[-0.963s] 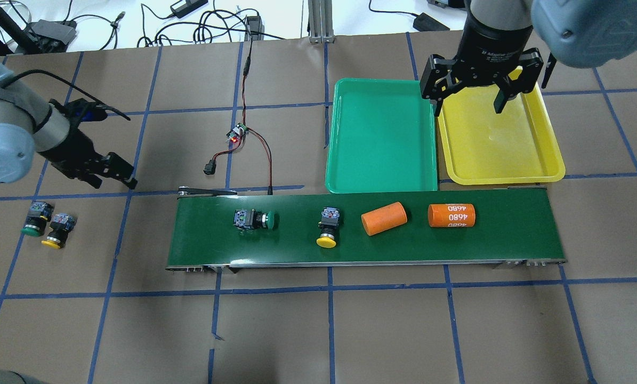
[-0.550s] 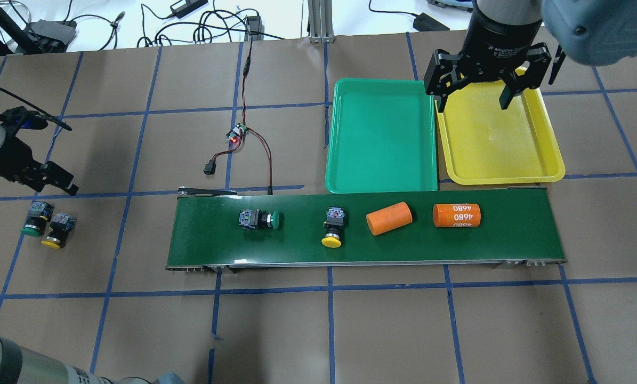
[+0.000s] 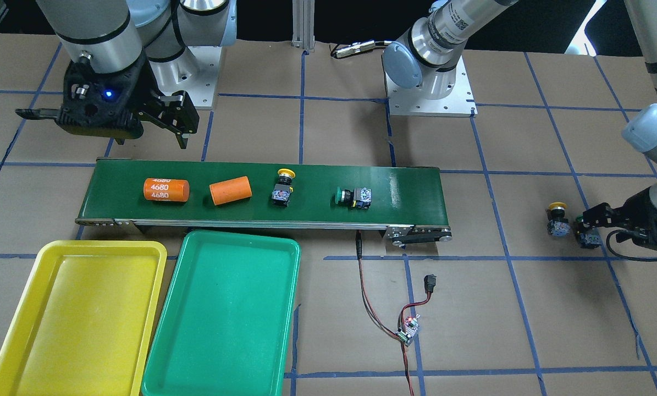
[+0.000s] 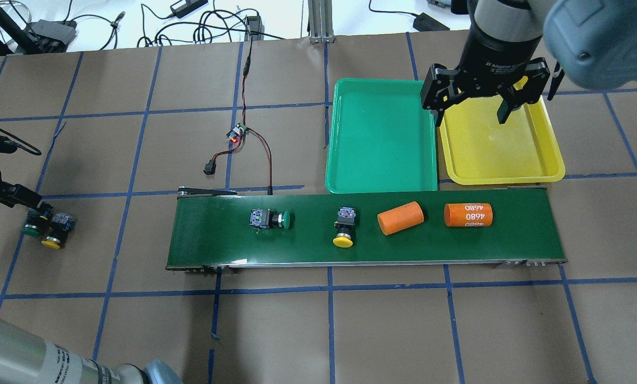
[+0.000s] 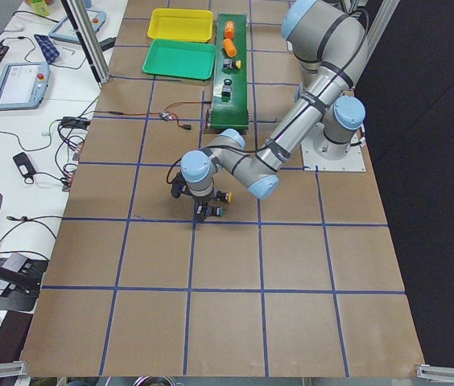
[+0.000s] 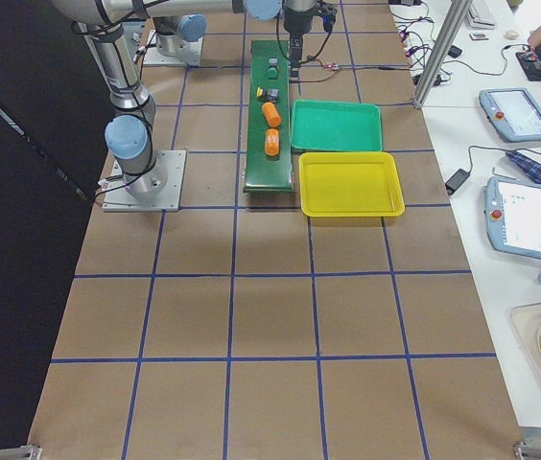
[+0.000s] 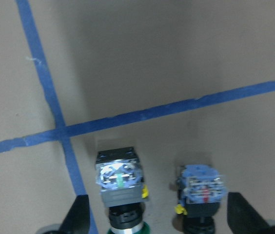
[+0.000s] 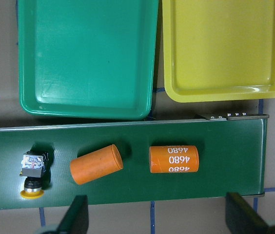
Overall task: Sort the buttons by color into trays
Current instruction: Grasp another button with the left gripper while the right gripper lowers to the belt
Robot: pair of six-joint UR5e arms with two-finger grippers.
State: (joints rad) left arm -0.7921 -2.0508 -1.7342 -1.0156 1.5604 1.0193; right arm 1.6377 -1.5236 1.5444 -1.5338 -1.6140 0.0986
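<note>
Two buttons ride the belt: a green one [image 4: 270,218] on its side and a yellow one [image 4: 344,232], also seen as yellow button [image 8: 32,176]. Two more lie on the table at the far left, green button [image 4: 31,228] [image 7: 120,181] and yellow button [image 4: 53,236] [image 7: 202,189]. My left gripper [image 4: 30,207] [image 7: 159,219] is open and low just behind that pair, its fingers [image 7: 79,217] spread wider than both. The green tray [image 4: 382,138] and yellow tray [image 4: 502,149] sit beyond the belt, bare. Above the belt's right part my right gripper [image 4: 470,113] hangs open, holding nothing.
The dark-green conveyor belt [image 4: 217,240] also carries a plain orange cylinder [image 4: 401,217] and one marked 4680 [image 4: 468,214]. A small circuit board [image 4: 237,134] with red and black wires lies behind the belt's left end. Cables crowd the far table edge.
The left arm has swung left and down to the pair of buttons on the table. Everything on the belt has drifted right. The right gripper has barely shifted.
</note>
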